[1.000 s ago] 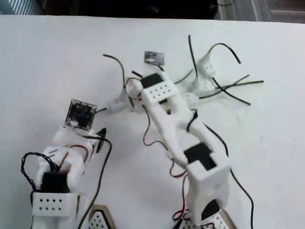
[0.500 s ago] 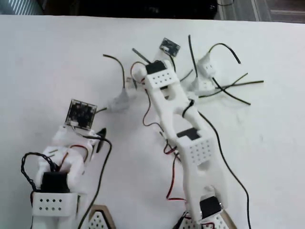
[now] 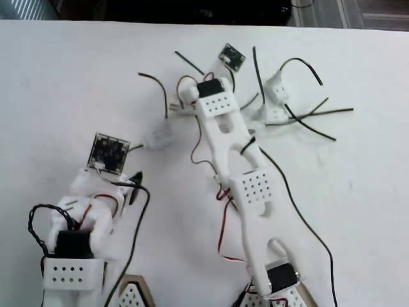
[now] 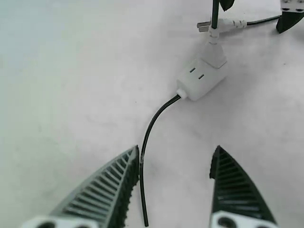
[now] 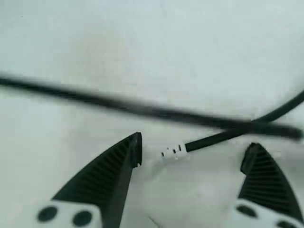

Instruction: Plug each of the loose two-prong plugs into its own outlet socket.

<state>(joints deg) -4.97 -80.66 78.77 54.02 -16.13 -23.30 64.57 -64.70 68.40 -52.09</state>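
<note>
A white outlet socket [image 3: 156, 135] lies mid-table, a short black cable trailing toward my left gripper [image 3: 134, 185]. In the left wrist view the same socket [image 4: 200, 80] shows two slots, and a white plug [image 4: 214, 53] rests against its far end. Beyond it lies a loose two-prong plug [image 4: 209, 26]. My left gripper [image 4: 176, 151] is open and empty, short of the socket. My right arm [image 3: 220, 121] stretches toward the back of the table. My right gripper [image 5: 194, 142] is open over a small white plug end [image 5: 172, 153] on a black cable, without touching it.
A tangle of white sockets and plugs [image 3: 275, 96] with black cables [image 3: 313, 118] lies at the back right. A long black cable [image 5: 142, 110] crosses just beyond the right fingertips. The table's back edge [image 3: 128, 22] runs close behind.
My right arm has stretched out toward the back of the table, away from the mid-table socket. A short black cable near its wrist shifted back with it. The left arm stayed put.
</note>
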